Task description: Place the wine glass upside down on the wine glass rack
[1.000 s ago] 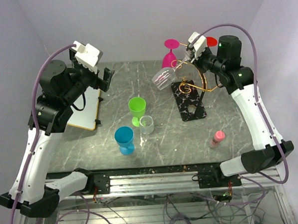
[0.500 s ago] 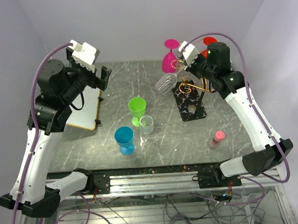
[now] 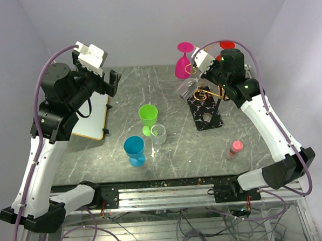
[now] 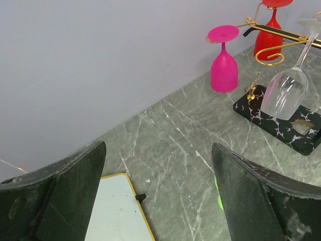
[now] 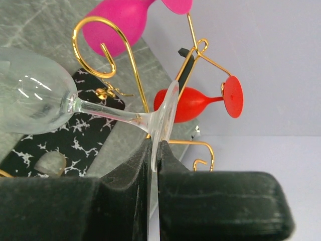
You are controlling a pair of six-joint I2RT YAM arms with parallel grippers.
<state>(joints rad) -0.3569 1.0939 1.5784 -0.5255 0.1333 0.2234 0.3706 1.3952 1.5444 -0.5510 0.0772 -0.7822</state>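
Observation:
My right gripper point(image 3: 203, 71) point(image 5: 156, 145) is shut on the foot of a clear wine glass point(image 3: 186, 88) point(image 5: 35, 98). It holds the glass tilted, bowl down, beside the gold wire rack point(image 3: 211, 91) point(image 5: 113, 55), above the rack's black marbled base point(image 3: 206, 111) point(image 5: 60, 143). The glass also shows in the left wrist view point(image 4: 286, 90). A pink glass point(image 3: 183, 59) point(image 4: 223, 60) and a red glass point(image 3: 226, 44) point(image 5: 200, 103) hang upside down on the rack. My left gripper point(image 3: 105, 83) point(image 4: 158, 165) is open and empty, high over the left side of the table.
A green cup point(image 3: 148, 117), a small clear cup point(image 3: 158, 133) and a blue cup point(image 3: 134, 150) stand mid-table. A pink bottle point(image 3: 235, 148) stands at the right front. A white board with a yellow rim point(image 3: 93, 117) point(image 4: 113, 211) lies at the left.
My right gripper has moved left and down with the clear glass, and the bowl has swung from nearly level to hanging down closer to the rack. The left arm has barely moved.

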